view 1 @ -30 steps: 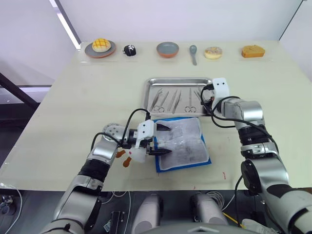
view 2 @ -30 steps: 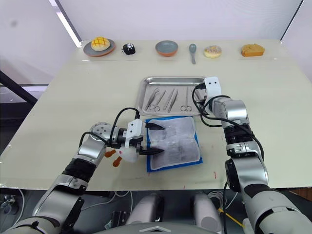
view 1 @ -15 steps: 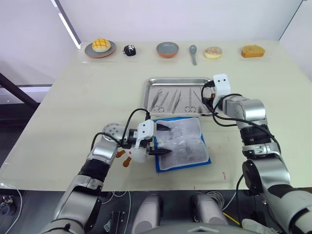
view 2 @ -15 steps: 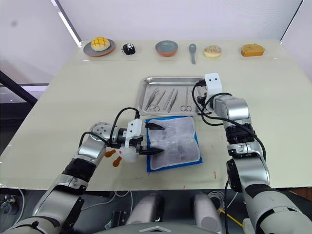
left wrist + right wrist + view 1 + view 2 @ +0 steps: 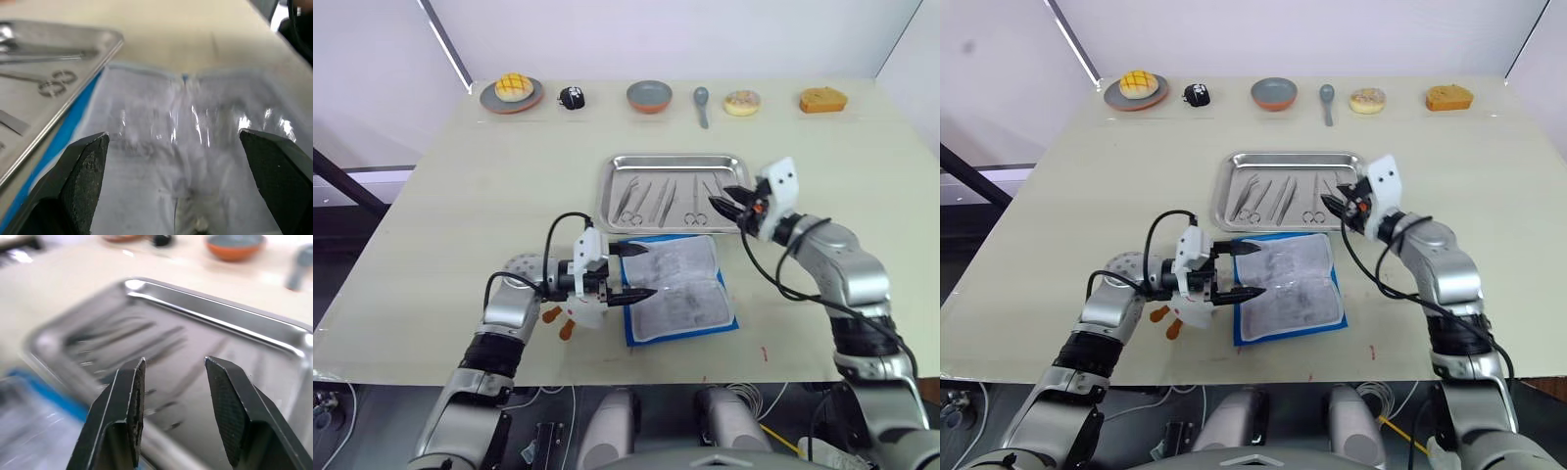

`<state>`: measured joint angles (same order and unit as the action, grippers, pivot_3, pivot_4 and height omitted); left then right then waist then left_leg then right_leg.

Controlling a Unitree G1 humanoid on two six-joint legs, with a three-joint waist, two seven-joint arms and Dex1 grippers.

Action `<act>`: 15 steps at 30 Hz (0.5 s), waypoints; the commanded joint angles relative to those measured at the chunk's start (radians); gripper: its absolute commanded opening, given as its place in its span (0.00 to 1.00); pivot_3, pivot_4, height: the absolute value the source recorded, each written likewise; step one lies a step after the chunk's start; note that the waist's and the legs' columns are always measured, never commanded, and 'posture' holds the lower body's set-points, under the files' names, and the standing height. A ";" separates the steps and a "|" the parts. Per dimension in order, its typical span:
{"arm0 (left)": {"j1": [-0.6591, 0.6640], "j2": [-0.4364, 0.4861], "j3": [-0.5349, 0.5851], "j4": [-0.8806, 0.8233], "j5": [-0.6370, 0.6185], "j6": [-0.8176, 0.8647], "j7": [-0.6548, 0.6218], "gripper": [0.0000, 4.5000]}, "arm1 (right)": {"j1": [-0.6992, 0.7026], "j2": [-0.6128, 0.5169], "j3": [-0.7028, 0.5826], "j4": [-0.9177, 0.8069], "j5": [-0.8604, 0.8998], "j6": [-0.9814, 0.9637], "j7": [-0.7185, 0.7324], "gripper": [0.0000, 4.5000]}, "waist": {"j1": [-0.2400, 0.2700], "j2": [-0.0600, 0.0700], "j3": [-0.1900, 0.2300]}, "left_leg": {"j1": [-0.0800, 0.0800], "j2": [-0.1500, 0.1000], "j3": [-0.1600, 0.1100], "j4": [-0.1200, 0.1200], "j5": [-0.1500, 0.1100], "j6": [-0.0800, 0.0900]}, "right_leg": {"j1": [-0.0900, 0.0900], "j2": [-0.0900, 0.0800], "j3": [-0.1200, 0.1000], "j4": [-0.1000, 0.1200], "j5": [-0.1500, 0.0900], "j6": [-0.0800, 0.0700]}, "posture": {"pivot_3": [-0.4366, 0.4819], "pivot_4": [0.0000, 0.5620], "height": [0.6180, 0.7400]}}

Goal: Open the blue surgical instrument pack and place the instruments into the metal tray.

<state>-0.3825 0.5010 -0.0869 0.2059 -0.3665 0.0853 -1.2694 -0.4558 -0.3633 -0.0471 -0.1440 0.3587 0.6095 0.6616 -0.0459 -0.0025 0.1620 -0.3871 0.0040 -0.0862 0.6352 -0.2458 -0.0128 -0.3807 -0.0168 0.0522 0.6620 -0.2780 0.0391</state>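
Pack (image 5: 680, 289) open flat at 3 o'clock of my left gripper (image 5: 638, 271), fingers wide, empty. Right gripper (image 5: 728, 199) fingers apart, empty, over tray (image 5: 671, 162) with instruments (image 5: 661, 199).

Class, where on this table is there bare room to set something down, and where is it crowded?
Bare: the wide strip between the back row of dishes and the metal tray, and the tabletop left of the tray. Crowded: around the blue surgical instrument pack, flanked by the left gripper and right gripper.

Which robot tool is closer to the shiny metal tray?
Right. The right tool is open at the metal tray's right near corner, over its rim. The left tool is open farther off, at the left edge of the opened blue pack, nearer the robot than the tray.
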 commanded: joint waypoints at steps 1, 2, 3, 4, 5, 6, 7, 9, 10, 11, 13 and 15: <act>0.023 0.036 0.073 -0.142 -0.098 0.133 0.046 1.00 | 0.057 -0.060 -0.052 -0.110 0.092 -0.046 0.107 0.57 | 0.001 -0.001 0.002 | 0.000 0.000 0.000 0.000 0.000 0.000 | 0.000 0.000 0.000 0.000 0.000 0.000 | 0.48 0.27 1.00; 0.034 0.046 0.089 -0.170 -0.117 0.166 0.060 1.00 | 0.085 -0.082 -0.058 -0.128 0.108 -0.054 0.135 0.61 | 0.001 -0.002 0.002 | 0.001 0.000 0.000 0.000 0.000 0.000 | 0.000 0.000 0.000 0.000 0.000 0.000 | 0.48 0.27 1.00; 0.045 0.056 0.106 -0.195 -0.134 0.198 0.074 1.00 | 0.111 -0.102 -0.065 -0.144 0.124 -0.061 0.160 0.71 | 0.002 -0.002 0.002 | 0.001 0.000 0.000 0.000 0.000 0.000 | 0.000 0.000 0.000 0.001 0.000 0.000 | 0.48 0.27 1.00; 0.059 0.071 0.125 -0.221 -0.154 0.231 0.084 1.00 | 0.143 -0.125 -0.076 -0.162 0.139 -0.071 0.189 0.81 | 0.003 -0.002 0.003 | 0.002 0.000 0.000 0.000 0.000 0.000 | 0.001 0.000 0.000 0.001 0.000 0.000 | 0.48 0.27 1.00; 0.075 0.086 0.145 -0.241 -0.169 0.254 0.091 1.00 | 0.176 -0.149 -0.085 -0.178 0.150 -0.082 0.218 0.88 | 0.003 -0.002 0.003 | 0.001 0.000 -0.001 0.000 0.000 0.000 | 0.001 0.000 -0.001 0.001 0.000 0.000 | 0.48 0.27 1.00; 0.092 0.101 0.164 -0.257 -0.183 0.275 0.100 1.00 | 0.209 -0.176 -0.091 -0.191 0.155 -0.096 0.248 0.97 | 0.003 -0.002 0.003 | 0.002 0.000 -0.001 0.000 0.000 0.000 | 0.001 0.000 -0.001 0.001 0.000 0.000 | 0.48 0.27 1.00; 0.111 0.120 0.186 -0.271 -0.192 0.305 0.118 1.00 | 0.247 -0.200 -0.105 -0.205 0.160 -0.117 0.276 0.99 | 0.004 -0.002 0.003 | 0.002 0.000 -0.001 0.000 0.000 0.000 | 0.001 0.000 -0.001 0.000 0.000 0.000 | 0.48 0.27 1.00; 0.150 0.150 0.226 -0.297 -0.214 0.336 0.133 1.00 | 0.314 -0.239 -0.141 -0.227 0.184 -0.144 0.318 0.99 | 0.005 -0.003 0.004 | 0.001 0.000 -0.001 0.000 0.000 0.000 | 0.001 0.000 -0.001 0.000 0.000 0.000 | 0.48 0.27 1.00; 0.180 0.173 0.258 -0.315 -0.227 0.357 0.143 1.00 | 0.368 -0.268 -0.173 -0.242 0.196 -0.162 0.350 0.99 | 0.005 -0.003 0.006 | 0.001 0.000 -0.001 0.000 0.000 0.000 | 0.001 0.000 -0.001 -0.001 0.000 0.000 | 0.48 0.27 1.00; 0.209 0.195 0.287 -0.329 -0.239 0.377 0.153 1.00 | 0.418 -0.293 -0.204 -0.256 0.210 -0.175 0.376 0.99 | 0.005 -0.003 0.006 | 0.001 0.000 -0.001 0.000 0.000 0.000 | 0.001 -0.001 -0.001 -0.001 0.000 0.000 | 0.48 0.27 1.00; 0.268 0.234 0.350 -0.342 -0.260 0.414 0.166 1.00 | 0.517 -0.330 -0.274 -0.281 0.236 -0.196 0.421 0.99 | 0.007 -0.004 0.007 | 0.001 0.000 0.000 0.000 0.000 0.000 | 0.001 -0.001 0.000 -0.001 0.000 0.000 | 0.48 0.27 1.00; 0.324 0.268 0.398 -0.348 -0.263 0.422 0.163 1.00 | 0.599 -0.353 -0.340 -0.297 0.264 -0.206 0.449 0.99 | 0.007 -0.005 0.008 | 0.002 0.000 0.000 0.000 0.000 0.000 | 0.002 -0.001 -0.001 -0.001 -0.001 0.000 | 0.48 0.27 1.00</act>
<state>-0.0565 0.7585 0.2726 -0.1080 -0.6045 0.5033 -1.1057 0.1497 -0.7092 -0.3415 -0.3964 0.5880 0.4272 1.0896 -0.0385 -0.0074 0.1704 -0.3853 0.0046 -0.0865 0.6350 -0.2460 -0.0131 -0.3789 -0.0182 0.0518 0.6609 -0.2795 0.0405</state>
